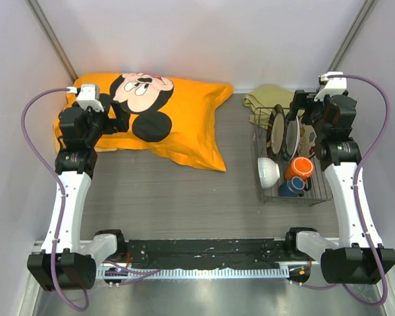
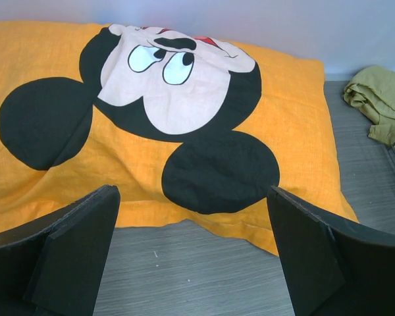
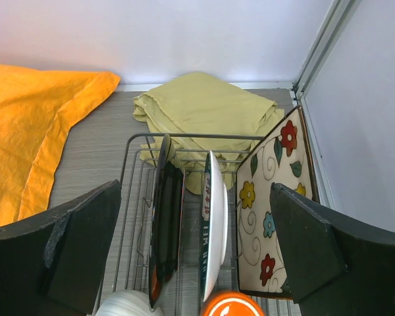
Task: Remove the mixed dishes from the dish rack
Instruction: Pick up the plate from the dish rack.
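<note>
Both pincers gape wide and empty. My right pincer (image 3: 195, 217) hangs over the rack (image 3: 137, 191) at the surface's (image 1: 184, 191) right side, where the white plate (image 3: 214, 224) stands upright between 2 others. The left pincer (image 2: 192, 243) hovers by the pillow (image 2: 296, 131). I'd descend straight, straddling that plate's rim only.

Dark wire metal dish rack (image 1: 276, 191), glossy white bowl (image 1: 268, 172), woven orange cloth pillow (image 2: 184, 131), wood-grain table (image 1: 164, 197)
</note>
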Robot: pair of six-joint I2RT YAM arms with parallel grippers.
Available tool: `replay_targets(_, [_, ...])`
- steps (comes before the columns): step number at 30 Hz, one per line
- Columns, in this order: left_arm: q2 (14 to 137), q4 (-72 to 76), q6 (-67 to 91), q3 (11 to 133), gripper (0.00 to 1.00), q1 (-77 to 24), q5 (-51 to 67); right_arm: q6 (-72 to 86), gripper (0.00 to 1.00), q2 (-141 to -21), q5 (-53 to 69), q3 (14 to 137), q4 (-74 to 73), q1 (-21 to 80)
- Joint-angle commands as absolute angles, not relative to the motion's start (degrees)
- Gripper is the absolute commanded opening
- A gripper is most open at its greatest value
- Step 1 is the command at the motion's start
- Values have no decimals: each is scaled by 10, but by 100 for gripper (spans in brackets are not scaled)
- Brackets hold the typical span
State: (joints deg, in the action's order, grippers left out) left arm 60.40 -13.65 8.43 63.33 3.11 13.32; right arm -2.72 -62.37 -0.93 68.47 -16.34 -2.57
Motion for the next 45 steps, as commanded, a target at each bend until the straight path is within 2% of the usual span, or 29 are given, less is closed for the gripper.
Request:
replay_targets(1, [594, -127, 74, 637, 100, 33, 144, -32, 100, -612, -18, 690, -142, -25])
replay_targets(11, [595, -126, 69, 636, 100, 32, 149, -35, 100, -607, -9, 689, -133, -25])
replay_targets(19, [593, -129, 55, 636, 100, 33, 152, -76, 100, -652, -149, 747, -177, -25])
replay_targets(25, [589, -132, 36, 624, 100, 33, 165, -105, 100, -687, -183, 798, -231, -28])
replay_targets(33, [594, -120, 8, 599, 100, 32, 180, -126, 99, -740, -216, 802, -249, -40])
replay_targets(45, [634, -149, -28, 603, 100, 32, 206, -132, 94, -809, -158, 795, -261, -121])
